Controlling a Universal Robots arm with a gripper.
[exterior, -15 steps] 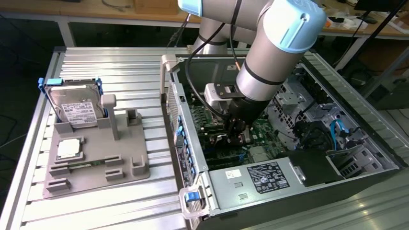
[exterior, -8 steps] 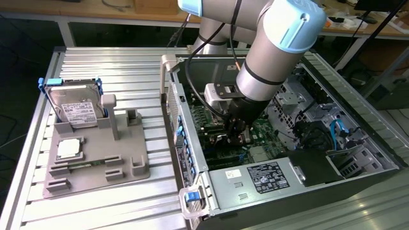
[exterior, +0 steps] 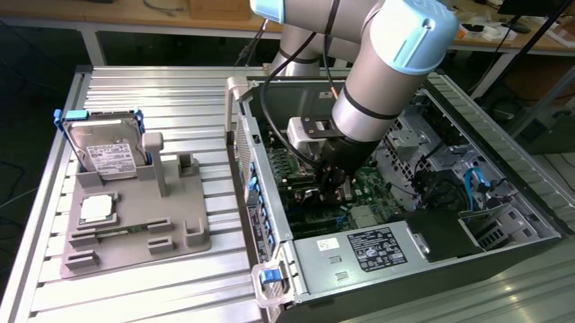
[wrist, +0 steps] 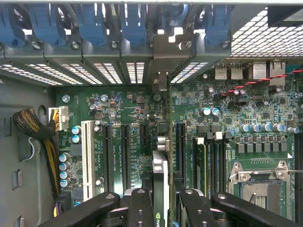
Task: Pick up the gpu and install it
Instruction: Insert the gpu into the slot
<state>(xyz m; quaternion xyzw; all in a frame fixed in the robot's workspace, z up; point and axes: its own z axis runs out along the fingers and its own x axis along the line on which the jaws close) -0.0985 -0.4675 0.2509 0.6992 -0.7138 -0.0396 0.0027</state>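
Inside the open computer case (exterior: 269, 222), the end effector (wrist: 161, 201) has its fingers (wrist: 141, 208) clamped on the gpu (wrist: 160, 175). The card stands on edge above the green motherboard (wrist: 128, 113), between its black expansion slots (wrist: 180, 146), its metal bracket reaching toward the case's rear slot openings.

Gpu (wrist: 160, 177) in claw (wrist: 160, 208), edge-on above motherboard (wrist: 123, 113).

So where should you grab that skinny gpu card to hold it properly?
By its long edge farthest from the motherboard, coming straight down toward the board. The gpu is thin and stands edge-on, so the pincer squeezes its two flat faces, as it seems to now.
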